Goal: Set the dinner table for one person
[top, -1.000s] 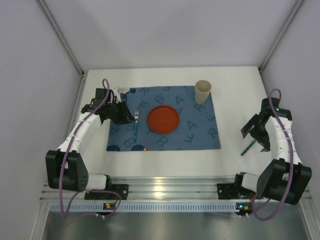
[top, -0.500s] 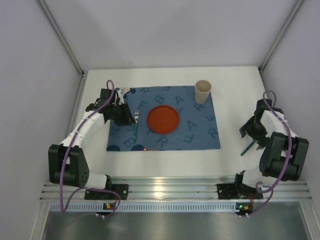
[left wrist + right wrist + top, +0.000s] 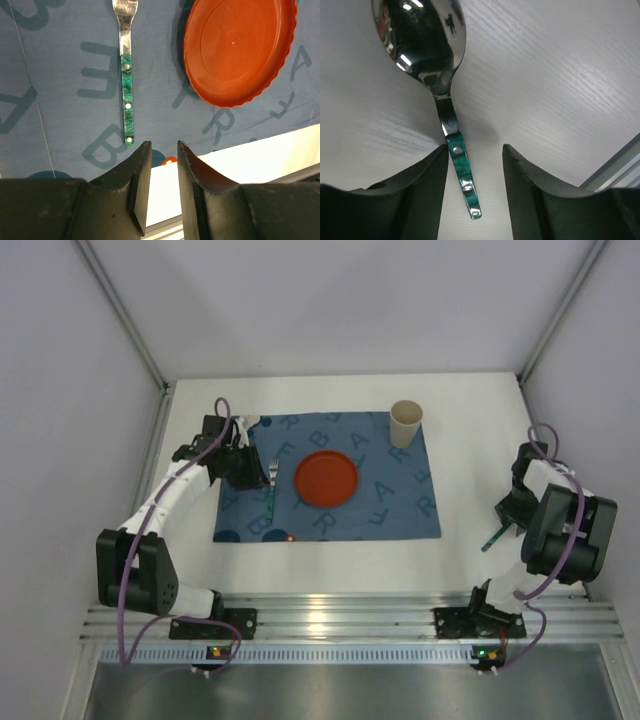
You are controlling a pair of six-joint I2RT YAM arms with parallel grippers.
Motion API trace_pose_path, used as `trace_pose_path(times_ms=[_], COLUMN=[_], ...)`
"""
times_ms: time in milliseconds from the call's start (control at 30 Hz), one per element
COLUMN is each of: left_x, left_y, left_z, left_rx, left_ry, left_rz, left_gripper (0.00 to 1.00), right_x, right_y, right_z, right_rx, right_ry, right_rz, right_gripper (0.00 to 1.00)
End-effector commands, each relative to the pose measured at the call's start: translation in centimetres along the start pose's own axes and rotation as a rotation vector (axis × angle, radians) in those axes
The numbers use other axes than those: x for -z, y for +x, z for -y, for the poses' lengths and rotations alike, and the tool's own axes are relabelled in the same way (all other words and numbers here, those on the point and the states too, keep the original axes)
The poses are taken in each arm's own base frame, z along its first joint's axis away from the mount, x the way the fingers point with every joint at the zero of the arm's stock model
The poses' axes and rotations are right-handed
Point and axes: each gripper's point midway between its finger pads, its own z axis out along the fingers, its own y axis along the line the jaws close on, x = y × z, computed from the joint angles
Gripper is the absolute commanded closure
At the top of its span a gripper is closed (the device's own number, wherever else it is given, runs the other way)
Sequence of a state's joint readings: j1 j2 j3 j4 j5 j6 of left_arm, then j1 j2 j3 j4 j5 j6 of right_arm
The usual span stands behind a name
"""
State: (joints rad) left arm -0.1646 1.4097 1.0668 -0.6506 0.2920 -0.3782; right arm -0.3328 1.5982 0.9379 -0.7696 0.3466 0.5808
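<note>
On the white dinner table (image 3: 470,430) lies a blue letter-printed placemat (image 3: 400,510) with a red plate (image 3: 326,479), a beige cup (image 3: 406,423) and a green-handled fork (image 3: 271,488). My left gripper (image 3: 246,470) hovers just left of the fork. In the left wrist view the fork (image 3: 126,85) and plate (image 3: 235,50) lie beyond the left gripper (image 3: 164,147), whose jaws stand narrowly apart and empty. A green-handled spoon (image 3: 494,538) lies on bare table at the right. My right gripper (image 3: 475,150) is down over the spoon (image 3: 461,165), open, the left finger (image 3: 427,185) touching the handle.
A ribbed aluminium rail (image 3: 340,615) runs along the table's near edge with both arm bases on it. Grey walls and slanted frame posts (image 3: 125,315) close in the sides and back. The spoon lies close to the right wall.
My right arm has dropped onto the spoon and its jaws have narrowed round the handle. The left arm shifted slightly towards the mat's far left corner early on, then stayed still.
</note>
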Motion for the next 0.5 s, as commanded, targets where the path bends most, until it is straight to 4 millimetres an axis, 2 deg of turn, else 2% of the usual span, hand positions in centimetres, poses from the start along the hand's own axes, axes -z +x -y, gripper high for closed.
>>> trace_pose_path(times_ms=[0, 67, 233, 267, 367, 400, 467], left_x=[0.9, 0.8, 0.9, 0.8, 0.9, 1.0, 0.9], left_y=[-1.7, -1.8, -2.3, -2.3, -2.6, -2.8, -2.7], left_z=[0.6, 0.5, 0.7, 0.7, 0.8, 0.8, 0.8], left_rx=[-0.038, -0.037, -0.039, -0.039, -0.040, -0.042, -0.040], left_ry=[-0.003, -0.011, -0.012, -0.013, -0.017, -0.016, -0.016], left_rz=[0.046, 0.041, 0.040, 0.036, 0.035, 0.037, 0.029], left_gripper=[0.68, 0.67, 0.68, 0.68, 0.68, 0.68, 0.68], right_x=[-1.2, -1.6, -2.2, -2.6, -3.6, -3.8, -4.2], right_y=[-0.8, -0.9, -1.2, -0.7, 0.1, 0.3, 0.5], right_z=[1.8, 2.0, 1.5, 1.4, 0.6, 0.4, 0.1], right_rx=[-0.024, -0.038, -0.039, -0.031, -0.022, -0.016, -0.016], right_ry=[0.042, 0.025, 0.005, 0.002, -0.032, -0.041, -0.054], right_rz=[0.038, 0.032, 0.025, 0.007, -0.017, -0.020, -0.028], right_gripper=[0.53, 0.58, 0.62, 0.63, 0.71, 0.79, 0.87])
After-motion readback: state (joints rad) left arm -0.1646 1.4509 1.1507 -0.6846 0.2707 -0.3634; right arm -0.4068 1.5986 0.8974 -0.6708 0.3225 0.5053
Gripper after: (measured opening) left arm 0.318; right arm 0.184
